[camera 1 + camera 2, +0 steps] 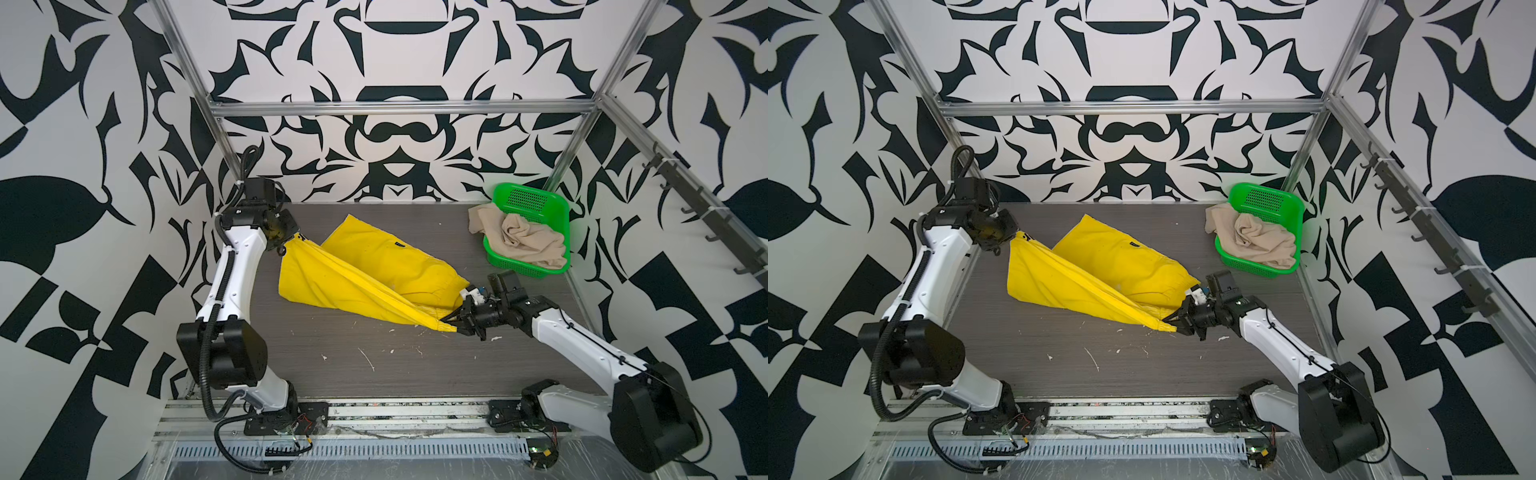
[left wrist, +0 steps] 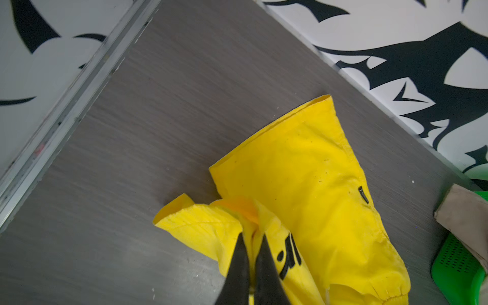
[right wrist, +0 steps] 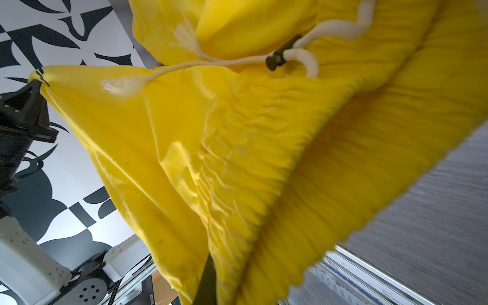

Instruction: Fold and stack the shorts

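Yellow shorts (image 1: 332,278) stretch between left gripper (image 1: 291,238) and right gripper (image 1: 449,323), both seemingly clamping cloth.

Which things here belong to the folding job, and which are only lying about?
For the job: yellow shorts, gripped by left gripper and right gripper; beige shorts.
Lying about: green basket holding the beige shorts; white scraps on the table.

A robot lab: aluminium frame (image 1: 399,109) and patterned walls (image 1: 83,124) enclose the desk (image 1: 374,374); left arm (image 1: 232,274) and right arm (image 1: 582,345) stand bolted at its near edge.
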`<state>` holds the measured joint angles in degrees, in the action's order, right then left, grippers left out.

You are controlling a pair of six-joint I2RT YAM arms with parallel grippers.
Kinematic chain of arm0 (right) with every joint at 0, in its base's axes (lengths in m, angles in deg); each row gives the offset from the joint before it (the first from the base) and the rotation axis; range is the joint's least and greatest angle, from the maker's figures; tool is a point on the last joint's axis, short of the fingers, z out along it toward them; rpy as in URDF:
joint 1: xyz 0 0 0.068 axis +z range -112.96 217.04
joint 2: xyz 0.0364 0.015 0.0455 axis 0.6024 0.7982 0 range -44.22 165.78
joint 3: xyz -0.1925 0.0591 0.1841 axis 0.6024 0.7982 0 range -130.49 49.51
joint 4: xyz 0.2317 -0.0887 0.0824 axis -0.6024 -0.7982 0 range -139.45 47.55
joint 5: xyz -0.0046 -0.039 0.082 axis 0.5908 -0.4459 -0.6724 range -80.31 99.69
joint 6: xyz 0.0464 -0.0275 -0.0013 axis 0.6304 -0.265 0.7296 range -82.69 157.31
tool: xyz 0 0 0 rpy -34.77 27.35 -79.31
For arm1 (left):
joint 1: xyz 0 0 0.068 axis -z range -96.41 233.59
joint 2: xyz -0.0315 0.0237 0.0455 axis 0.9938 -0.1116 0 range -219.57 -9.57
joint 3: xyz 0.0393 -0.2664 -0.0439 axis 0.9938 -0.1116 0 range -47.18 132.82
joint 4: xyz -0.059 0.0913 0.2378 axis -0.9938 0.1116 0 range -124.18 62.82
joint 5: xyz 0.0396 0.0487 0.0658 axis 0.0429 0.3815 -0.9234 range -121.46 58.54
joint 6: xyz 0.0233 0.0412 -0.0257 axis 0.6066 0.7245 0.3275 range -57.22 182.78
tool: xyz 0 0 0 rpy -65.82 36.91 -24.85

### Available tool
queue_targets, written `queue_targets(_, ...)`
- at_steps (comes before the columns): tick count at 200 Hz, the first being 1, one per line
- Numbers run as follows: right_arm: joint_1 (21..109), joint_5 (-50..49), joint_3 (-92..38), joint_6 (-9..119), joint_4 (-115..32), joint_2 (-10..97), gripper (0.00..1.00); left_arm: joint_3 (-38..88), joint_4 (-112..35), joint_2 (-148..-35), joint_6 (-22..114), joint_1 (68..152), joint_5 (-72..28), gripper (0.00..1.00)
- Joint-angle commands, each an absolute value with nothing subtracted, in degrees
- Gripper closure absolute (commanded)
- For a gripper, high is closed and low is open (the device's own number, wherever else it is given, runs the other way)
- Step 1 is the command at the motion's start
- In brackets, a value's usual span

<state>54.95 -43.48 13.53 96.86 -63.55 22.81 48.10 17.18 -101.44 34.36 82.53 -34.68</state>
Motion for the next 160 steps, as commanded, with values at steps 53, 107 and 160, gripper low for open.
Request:
queue_targets(53, 51.31, -47.57, 12.12, 96.20, -65.34, 25.09, 1.00, 62.73, 9.34, -113.15, 36.77, 85.50, -40.27, 1.00)
queue_targets(107, 48.64, -49.39, 11.72, 95.18, -64.70, 27.64, 1.00, 68.86, 6.84, -119.24, 36.42, 87.54, -39.57, 1.00)
queue_targets(160, 46.31, -50.77, 10.86, 95.23, -62.69, 31.06, 1.00, 72.79, 3.68, -125.32, 36.30, 88.42, -39.21, 1.00)
